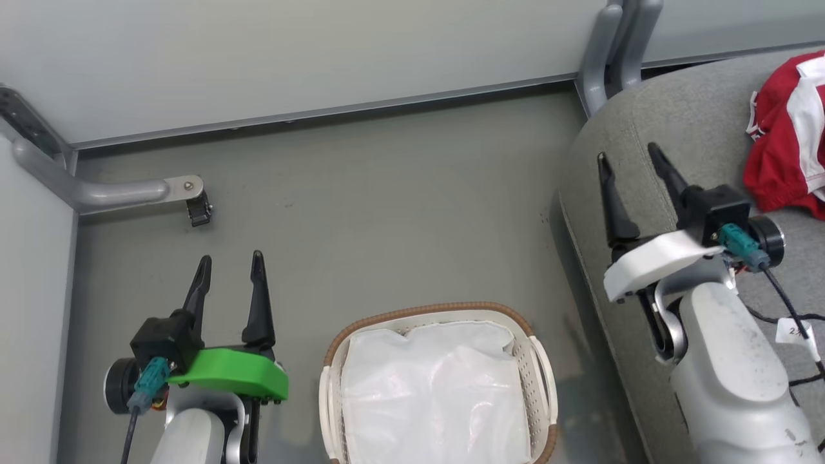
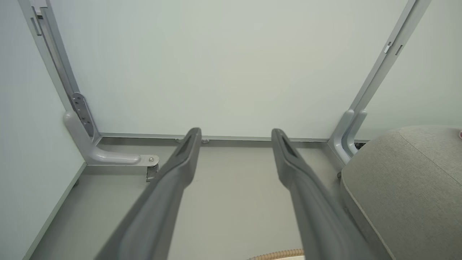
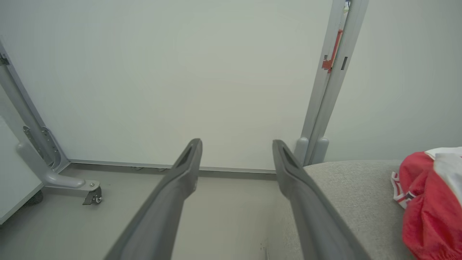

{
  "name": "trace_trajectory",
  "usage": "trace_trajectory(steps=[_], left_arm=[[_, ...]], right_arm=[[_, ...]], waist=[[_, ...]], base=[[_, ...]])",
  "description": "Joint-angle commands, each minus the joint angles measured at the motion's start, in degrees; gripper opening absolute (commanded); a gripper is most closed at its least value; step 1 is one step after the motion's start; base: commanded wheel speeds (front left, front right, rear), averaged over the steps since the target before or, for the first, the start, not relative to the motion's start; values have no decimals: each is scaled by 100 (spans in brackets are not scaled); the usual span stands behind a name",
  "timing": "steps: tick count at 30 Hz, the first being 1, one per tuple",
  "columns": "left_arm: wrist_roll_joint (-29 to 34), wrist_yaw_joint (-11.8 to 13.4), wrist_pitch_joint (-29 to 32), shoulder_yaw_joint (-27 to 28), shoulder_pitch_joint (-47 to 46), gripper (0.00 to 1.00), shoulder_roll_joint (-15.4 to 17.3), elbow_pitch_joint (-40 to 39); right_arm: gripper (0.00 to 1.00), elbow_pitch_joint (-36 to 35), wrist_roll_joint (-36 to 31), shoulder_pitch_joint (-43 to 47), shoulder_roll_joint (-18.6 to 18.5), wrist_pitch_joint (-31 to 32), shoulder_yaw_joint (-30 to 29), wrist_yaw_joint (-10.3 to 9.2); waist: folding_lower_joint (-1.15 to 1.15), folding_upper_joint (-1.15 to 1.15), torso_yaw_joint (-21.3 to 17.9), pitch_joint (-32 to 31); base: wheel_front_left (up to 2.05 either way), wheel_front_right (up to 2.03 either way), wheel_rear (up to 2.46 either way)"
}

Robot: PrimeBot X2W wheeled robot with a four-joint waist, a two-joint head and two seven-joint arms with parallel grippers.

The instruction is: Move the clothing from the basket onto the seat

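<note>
Over on the robot's right side, the red and white clothing (image 1: 789,129) lay in a heap on the grey seat (image 1: 677,116). The basket (image 1: 546,380) sat on the floor (image 1: 387,206) between the two arms, near the seat. Inside it was a crumpled white liner (image 1: 438,386). The left gripper (image 1: 231,256) hung over the floor to the left of the basket. Its two dark fingers were spread apart with nothing between them. The right gripper (image 1: 627,151) hung over the edge of the seat, close to the clothing but not touching it. Its fingers were wide apart too and held nothing. A grey metal foot (image 1: 129,191) stuck out at the far left.
</note>
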Motion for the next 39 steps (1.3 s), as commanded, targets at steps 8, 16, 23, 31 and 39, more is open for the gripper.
trace_trajectory(steps=[8,16,23,31,39], left_arm=[[67,-117,-1,330,565,100,-125,79],[99,-274,-2,457,884,100,-168,-1],[117,-305,-2,435,1047,100,-177,-176],[128,-282,-2,346,1040,100,-176,-329],[171,-245,-2,368,978,100,-175,-376]], right_arm=[[100,-575,-237,901,243,-15,-235,-8],[100,-989,-73,1607,256,-15,-340,-8],[100,-1260,179,2066,257,-15,-348,-8],[100,-1430,307,2330,258,-15,-248,-8],[100,-1440,314,2312,258,-16,-268,-8]], waist=[[0,0,195,-324],[0,0,290,-488],[0,0,366,-601],[0,0,369,-620],[0,0,332,-609]], base=[[0,0,0],[0,0,0],[0,0,0],[0,0,0],[0,0,0]])
